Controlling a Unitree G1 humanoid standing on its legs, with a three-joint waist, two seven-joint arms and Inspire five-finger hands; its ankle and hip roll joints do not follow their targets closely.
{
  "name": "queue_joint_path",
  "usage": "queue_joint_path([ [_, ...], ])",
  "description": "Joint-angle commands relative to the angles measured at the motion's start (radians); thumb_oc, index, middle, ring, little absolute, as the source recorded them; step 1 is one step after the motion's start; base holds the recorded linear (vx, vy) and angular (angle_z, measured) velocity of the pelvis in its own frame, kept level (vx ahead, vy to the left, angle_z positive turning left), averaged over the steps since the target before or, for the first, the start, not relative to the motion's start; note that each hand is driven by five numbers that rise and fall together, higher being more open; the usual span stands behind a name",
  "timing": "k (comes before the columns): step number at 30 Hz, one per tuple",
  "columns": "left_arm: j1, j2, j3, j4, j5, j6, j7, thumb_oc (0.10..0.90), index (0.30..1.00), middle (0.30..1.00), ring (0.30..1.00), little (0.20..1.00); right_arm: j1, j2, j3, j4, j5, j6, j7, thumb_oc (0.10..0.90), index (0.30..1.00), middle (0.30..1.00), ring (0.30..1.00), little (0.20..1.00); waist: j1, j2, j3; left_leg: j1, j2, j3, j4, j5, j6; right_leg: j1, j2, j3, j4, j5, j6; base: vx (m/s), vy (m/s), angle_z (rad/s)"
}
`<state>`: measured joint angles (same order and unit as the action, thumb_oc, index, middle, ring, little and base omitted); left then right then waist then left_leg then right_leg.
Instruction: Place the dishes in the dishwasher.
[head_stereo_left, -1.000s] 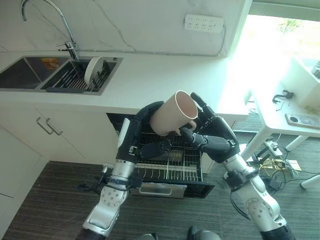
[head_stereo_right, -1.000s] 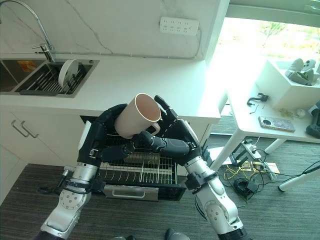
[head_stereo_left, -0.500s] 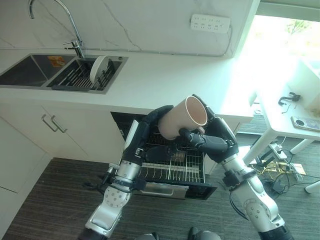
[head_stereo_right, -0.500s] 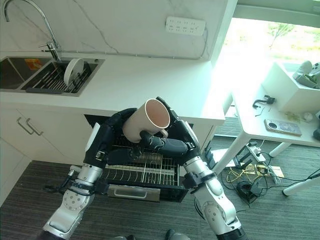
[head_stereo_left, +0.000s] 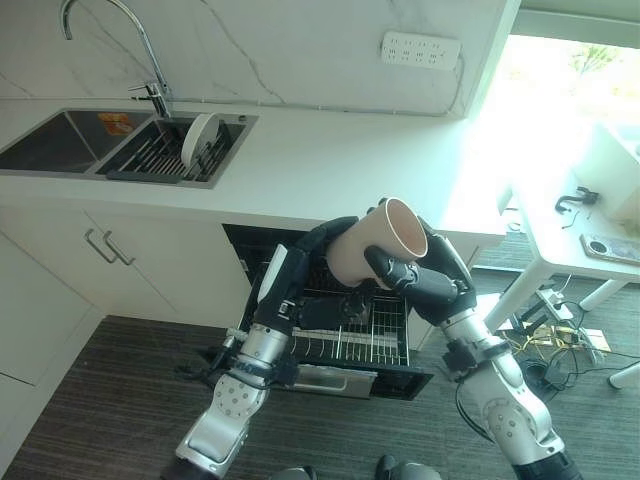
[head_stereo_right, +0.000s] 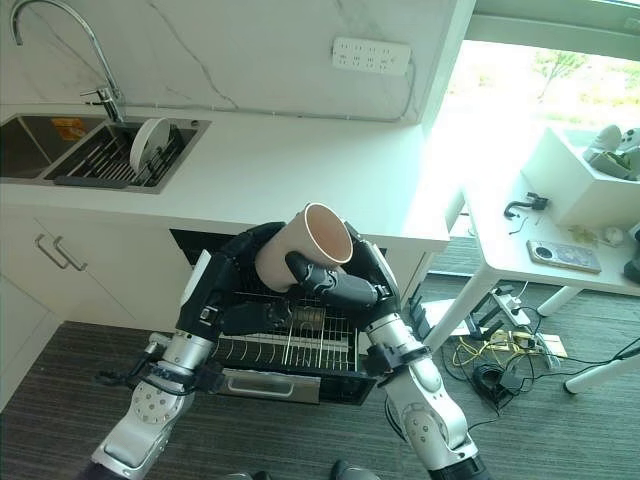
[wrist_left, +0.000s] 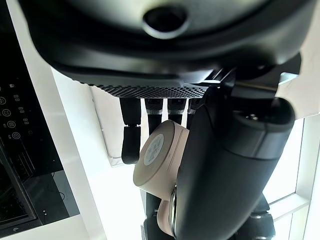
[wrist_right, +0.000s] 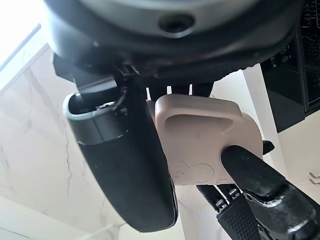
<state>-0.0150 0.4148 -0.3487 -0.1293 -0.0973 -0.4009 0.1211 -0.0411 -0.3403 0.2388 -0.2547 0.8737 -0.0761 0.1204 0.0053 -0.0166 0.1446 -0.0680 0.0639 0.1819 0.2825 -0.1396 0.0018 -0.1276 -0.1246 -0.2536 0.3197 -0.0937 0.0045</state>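
tilted mug (head_stereo_left: 375, 243) between both hands

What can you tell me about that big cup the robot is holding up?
It is a pale beige, matte mug with a plain round rim, a pinkish inside and one loop handle. It looks empty. It is tilted, mouth facing up and toward the robot's right, held in the air above the pulled-out wire dishwasher rack. The right hand curls round it; the left hand supports its base side.

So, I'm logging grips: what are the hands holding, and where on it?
Both hold the beige mug: the right hand wraps its handle side, thumb across; the left hand cups its base end.
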Motion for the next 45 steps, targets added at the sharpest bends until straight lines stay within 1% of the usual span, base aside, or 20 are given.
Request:
queue_joint_path([
  [1,-0.111,0.02,-0.009,-0.088,-0.003,-0.117,0.006,0.4,0.3,0.3,0.3,0.3,-0.096,0.041,-0.032,-0.077,-0.031,-0.166,0.039,0.4,0.3,0.3,0.3,0.3,0.004,-0.01,-0.048,0.059,0.043,0.002,0.017,-0.136,-0.026,0.093,-0.032,-0.002,-0.02,-0.105,0.103,-0.04,0.004,0.0],
  [3,-0.113,0.019,-0.007,-0.092,-0.006,-0.111,0.005,0.4,0.3,0.3,0.3,0.3,-0.099,0.039,-0.035,-0.077,-0.044,-0.148,0.039,0.4,0.3,0.3,0.3,0.3,0.004,-0.008,-0.049,0.057,0.041,0.001,0.017,-0.136,-0.026,0.093,-0.031,0.0,-0.02,-0.105,0.103,-0.03,0.001,0.0],
  [8,-0.094,0.01,0.002,-0.086,-0.042,-0.094,-0.005,0.4,0.3,0.3,0.3,0.3,-0.092,0.04,-0.036,-0.067,-0.074,-0.177,0.019,0.4,0.3,0.3,0.3,0.3,0.008,-0.005,-0.052,0.051,0.032,-0.013,0.017,-0.136,-0.025,0.09,-0.027,0.009,-0.02,-0.106,0.101,-0.01,0.0,0.02],
  [9,-0.087,0.009,0.006,-0.084,-0.052,-0.091,0.002,0.618,0.627,0.627,0.627,0.627,-0.09,0.037,-0.04,-0.067,-0.086,-0.184,0.008,0.4,0.3,0.3,0.3,0.3,0.008,-0.005,-0.053,0.05,0.032,-0.014,0.017,-0.136,-0.025,0.089,-0.027,0.01,-0.02,-0.106,0.101,0.0,0.003,0.04],
  [10,-0.078,0.005,0.015,-0.082,-0.054,-0.087,0.009,0.8,0.9,0.9,0.9,0.9,-0.087,0.038,-0.046,-0.065,-0.094,-0.185,0.0,0.4,0.3,0.3,0.3,0.3,0.009,-0.004,-0.053,0.049,0.032,-0.013,0.017,-0.135,-0.025,0.089,-0.027,0.01,-0.02,-0.105,0.1,0.0,0.0,0.0],
  [11,-0.061,0.002,0.037,-0.076,-0.066,-0.077,0.033,0.8,0.9,0.9,0.9,0.9,-0.077,0.039,-0.062,-0.062,-0.108,-0.194,-0.014,0.4,0.3,0.3,0.3,0.3,0.008,-0.002,-0.054,0.048,0.031,-0.013,0.017,-0.135,-0.025,0.087,-0.027,0.013,-0.02,-0.103,0.1,0.0,0.0,0.0],
  [14,-0.028,0.01,0.096,-0.064,-0.075,-0.09,0.066,0.8,0.9,0.9,0.9,0.9,-0.054,0.031,-0.103,-0.061,-0.108,-0.2,-0.019,0.4,0.3,0.3,0.3,0.3,0.006,0.0,-0.053,0.045,0.028,-0.016,0.017,-0.135,-0.024,0.085,-0.026,0.017,-0.02,-0.102,0.1,0.0,0.0,0.0],
  [16,0.003,0.016,0.161,-0.058,-0.094,-0.1,0.083,0.8,0.9,0.9,0.9,0.9,-0.03,0.026,-0.143,-0.067,-0.121,-0.209,-0.023,0.4,0.3,0.3,0.3,0.3,0.005,0.001,-0.052,0.041,0.026,-0.018,0.017,-0.134,-0.024,0.082,-0.026,0.018,-0.02,-0.1,0.1,0.0,0.0,0.0],
  [20,0.052,0.011,0.261,-0.046,-0.195,-0.106,0.062,0.8,0.9,0.9,0.9,0.9,0.009,0.02,-0.207,-0.063,-0.144,-0.231,-0.021,0.4,0.3,0.3,0.3,0.3,0.001,0.002,-0.053,0.038,0.027,-0.018,0.017,-0.131,-0.025,0.078,-0.026,0.021,-0.02,-0.098,0.1,0.01,0.008,0.01],
  [25,0.117,0.014,0.39,-0.017,-0.227,-0.128,0.063,0.8,0.9,0.9,0.9,0.9,0.053,0.009,-0.3,-0.061,-0.128,-0.246,-0.01,0.4,0.3,0.3,0.3,0.3,0.0,0.001,-0.052,0.034,0.022,-0.021,0.017,-0.13,-0.024,0.073,-0.026,0.028,-0.02,-0.1,0.101,0.01,0.014,0.01],
  [28,0.13,0.01,0.441,-0.009,-0.245,-0.13,0.064,0.8,0.9,0.9,0.9,0.9,0.062,0.008,-0.329,-0.064,-0.124,-0.241,-0.011,0.4,0.3,0.3,0.3,0.3,-0.001,0.0,-0.051,0.034,0.022,-0.019,0.017,-0.131,-0.025,0.073,-0.029,0.03,-0.02,-0.102,0.103,0.0,0.011,0.0],
  [30,0.127,0.008,0.455,0.003,-0.252,-0.11,0.05,0.8,0.9,0.9,0.9,0.9,0.061,0.01,-0.33,-0.06,-0.129,-0.233,-0.01,0.4,0.3,0.3,0.3,0.3,-0.002,0.0,-0.052,0.033,0.021,-0.019,0.017,-0.132,-0.025,0.072,-0.029,0.032,-0.02,-0.102,0.104,0.0,0.0,0.0],
  [31,0.119,0.013,0.45,0.008,-0.219,-0.101,0.044,0.8,0.9,0.9,0.9,0.9,0.059,0.01,-0.323,-0.058,-0.136,-0.219,-0.01,0.4,0.3,0.3,0.3,0.3,-0.004,0.0,-0.051,0.033,0.022,-0.016,0.017,-0.132,-0.025,0.071,-0.029,0.033,-0.02,-0.102,0.105,0.0,0.0,0.0],
  [33,0.112,0.021,0.438,0.007,-0.183,-0.073,0.01,0.8,0.9,0.9,0.9,0.9,0.06,0.009,-0.314,-0.056,-0.149,-0.202,-0.011,0.4,0.3,0.3,0.3,0.3,-0.007,0.001,-0.051,0.033,0.022,-0.013,0.017,-0.132,-0.025,0.071,-0.03,0.034,-0.02,-0.101,0.107,0.0,0.0,0.0],
  [34,0.105,0.031,0.422,0.008,-0.173,0.003,-0.063,0.8,0.9,0.9,0.9,0.9,0.06,0.006,-0.305,-0.054,-0.16,-0.184,-0.008,0.4,0.3,0.3,0.3,0.3,-0.01,0.003,-0.051,0.034,0.023,-0.011,0.017,-0.131,-0.024,0.071,-0.03,0.035,-0.02,-0.1,0.108,0.0,0.0,0.0],
  [35,0.101,0.036,0.41,0.008,-0.169,0.054,-0.108,0.8,0.9,0.9,0.9,0.9,0.062,0.004,-0.301,-0.054,-0.165,-0.17,-0.004,0.4,0.3,0.3,0.3,0.3,-0.011,0.005,-0.051,0.034,0.024,-0.009,0.017,-0.131,-0.024,0.07,-0.03,0.035,-0.02,-0.1,0.11,0.02,0.033,0.0],
  [37,0.084,0.066,0.359,0.041,-0.187,0.212,-0.196,0.8,0.9,0.9,0.9,0.9,0.06,-0.018,-0.29,-0.037,-0.165,-0.142,0.014,0.4,0.3,0.3,0.3,0.3,-0.021,0.013,-0.049,0.035,0.028,-0.001,0.017,-0.128,-0.023,0.067,-0.031,0.036,-0.02,-0.098,0.114,0.03,0.041,-0.05],
  [38,0.078,0.077,0.335,0.058,-0.17,0.255,-0.234,0.8,0.9,0.9,0.9,0.9,0.057,-0.028,-0.288,-0.031,-0.16,-0.129,0.021,0.4,0.3,0.3,0.3,0.3,-0.026,0.018,-0.046,0.035,0.031,0.004,0.017,-0.127,-0.023,0.065,-0.031,0.039,-0.02,-0.097,0.116,0.03,0.04,-0.13],
  [43,0.039,0.135,0.273,0.097,-0.045,0.3,-0.297,0.8,0.9,0.9,0.9,0.9,0.044,-0.053,-0.274,-0.027,-0.151,-0.102,0.032,0.4,0.3,0.3,0.3,0.3,-0.04,0.028,-0.037,0.038,0.039,0.016,0.017,-0.124,-0.023,0.061,-0.028,0.045,-0.02,-0.097,0.12,0.02,0.027,-0.11],
  [45,0.008,0.169,0.247,0.119,-0.027,0.348,-0.323,0.8,0.9,0.9,0.9,0.9,0.034,-0.064,-0.263,-0.021,-0.146,-0.093,0.041,0.4,0.3,0.3,0.3,0.3,-0.047,0.034,-0.033,0.038,0.043,0.021,0.017,-0.122,-0.025,0.059,-0.027,0.047,-0.02,-0.095,0.123,0.05,0.038,-0.04],
])
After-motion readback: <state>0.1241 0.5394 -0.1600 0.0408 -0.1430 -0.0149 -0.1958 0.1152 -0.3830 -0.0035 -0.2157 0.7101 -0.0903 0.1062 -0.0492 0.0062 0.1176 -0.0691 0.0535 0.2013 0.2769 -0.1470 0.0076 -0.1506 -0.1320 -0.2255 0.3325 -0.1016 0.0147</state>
